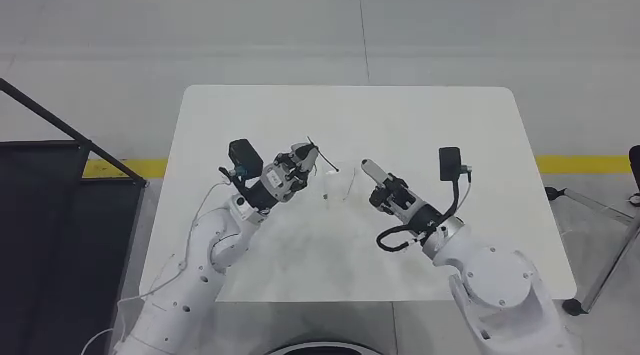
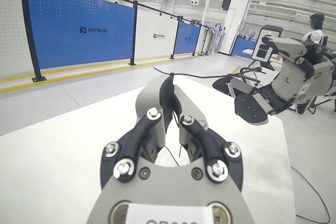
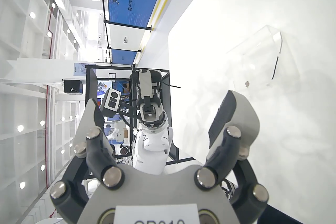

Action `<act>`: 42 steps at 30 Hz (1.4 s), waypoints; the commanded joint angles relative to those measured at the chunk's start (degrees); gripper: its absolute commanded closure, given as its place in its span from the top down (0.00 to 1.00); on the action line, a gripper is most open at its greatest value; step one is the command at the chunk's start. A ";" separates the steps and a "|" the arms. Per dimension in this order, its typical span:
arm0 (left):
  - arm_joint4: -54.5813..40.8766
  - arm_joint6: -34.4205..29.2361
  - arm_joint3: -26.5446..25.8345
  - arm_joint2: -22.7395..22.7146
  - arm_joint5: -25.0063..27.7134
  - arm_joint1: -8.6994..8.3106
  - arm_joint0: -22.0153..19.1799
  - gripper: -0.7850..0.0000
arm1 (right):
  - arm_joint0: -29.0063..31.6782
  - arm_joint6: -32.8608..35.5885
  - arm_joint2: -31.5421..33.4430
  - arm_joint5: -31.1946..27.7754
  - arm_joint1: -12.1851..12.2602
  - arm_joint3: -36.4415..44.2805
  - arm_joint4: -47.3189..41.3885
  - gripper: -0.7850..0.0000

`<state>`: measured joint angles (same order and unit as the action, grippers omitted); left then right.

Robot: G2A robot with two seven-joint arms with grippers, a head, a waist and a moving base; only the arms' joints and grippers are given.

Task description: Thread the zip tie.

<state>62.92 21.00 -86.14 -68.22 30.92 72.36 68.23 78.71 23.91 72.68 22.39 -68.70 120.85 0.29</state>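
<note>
Left end effector clamped on thin black plastic zip tie, held above the white surface. Right end effector spread apart, empty, nearby. Threading judged unfinished; cannot tell if the loop is closed.

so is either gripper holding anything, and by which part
Left gripper pinches the zip tie partway along its strap, both ends sticking out. Right gripper is open and empty.

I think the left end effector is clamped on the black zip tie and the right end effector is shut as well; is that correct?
Not quite: the right wrist view shows the right end effector open, with nothing in it. The left end effector is indeed clamped on the black zip tie.
</note>
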 commanded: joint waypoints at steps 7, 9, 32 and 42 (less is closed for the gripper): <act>-12.22 -1.42 -0.48 2.03 -5.53 1.45 -0.53 0.00 | 3.99 1.54 1.51 -32.74 0.29 -8.04 -0.91 1.00; -13.45 -2.73 -0.28 2.34 -5.49 1.59 -1.01 0.00 | 4.53 0.80 1.50 -35.40 0.27 -9.68 -0.55 1.00; -16.94 -1.19 -1.84 7.35 -5.26 3.31 -1.37 0.00 | -4.99 -1.96 -7.73 -50.06 -1.58 -24.83 1.00 0.79; -17.58 -0.51 -1.71 7.28 -3.89 3.76 -1.18 0.00 | -8.11 -3.05 -9.67 -52.99 -2.38 -28.96 -0.08 0.50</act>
<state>45.34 20.45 -87.81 -60.86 26.94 76.10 66.99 70.72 21.05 63.06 -30.54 -71.03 92.05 0.26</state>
